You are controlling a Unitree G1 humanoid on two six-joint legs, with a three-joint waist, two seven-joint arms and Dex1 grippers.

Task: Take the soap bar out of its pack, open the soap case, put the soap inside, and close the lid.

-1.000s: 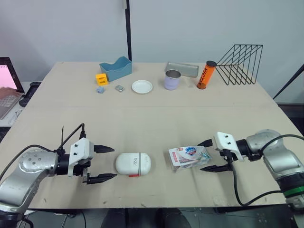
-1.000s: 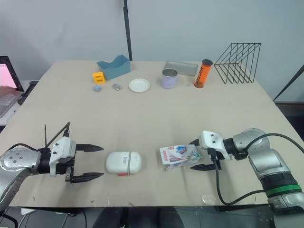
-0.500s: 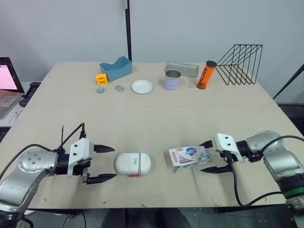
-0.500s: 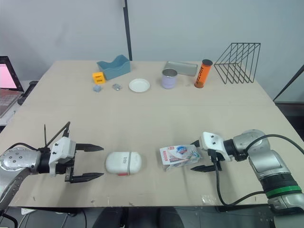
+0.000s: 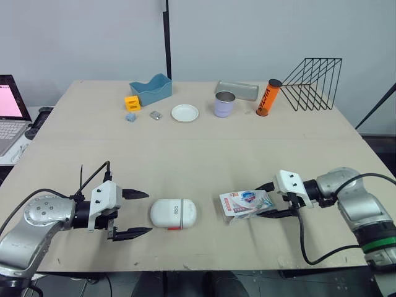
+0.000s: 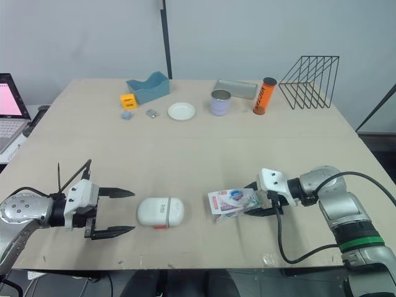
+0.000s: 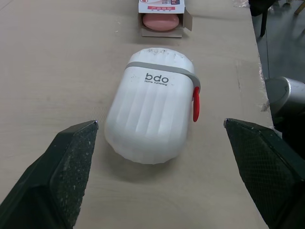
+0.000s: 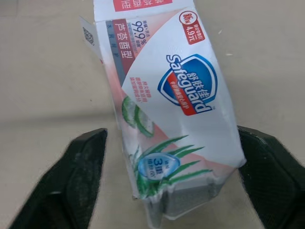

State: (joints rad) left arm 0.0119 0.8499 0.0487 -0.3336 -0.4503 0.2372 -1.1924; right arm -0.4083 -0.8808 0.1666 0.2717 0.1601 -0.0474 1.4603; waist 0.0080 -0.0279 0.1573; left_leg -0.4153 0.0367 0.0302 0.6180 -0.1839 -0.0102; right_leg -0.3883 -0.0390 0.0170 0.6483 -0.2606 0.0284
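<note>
The white soap case (image 5: 173, 213) lies shut on the table near the front edge, its red clasp toward me. My left gripper (image 5: 148, 212) is open just left of it, its fingers (image 7: 71, 162) pointing at the case (image 7: 150, 119) without touching. The soap pack (image 5: 246, 203), white with a blue and red logo, lies right of the case. Its open end faces the case and shows the pink soap bar (image 7: 161, 21) inside. My right gripper (image 5: 267, 200) is open, with the pack's (image 8: 176, 109) closed end between its fingers (image 8: 86, 176).
Along the table's far side stand a blue bin (image 5: 150, 88), a yellow block (image 5: 131, 103), a white plate (image 5: 185, 113), a lilac cup (image 5: 224, 104), a grey tray (image 5: 237, 90), an orange can (image 5: 268, 98) and a black wire rack (image 5: 315, 83). A laptop (image 5: 9, 111) sits off the left edge.
My right gripper has moved left toward the pack, so its fingers now straddle the pack's end. The left gripper and the case have stayed put.
</note>
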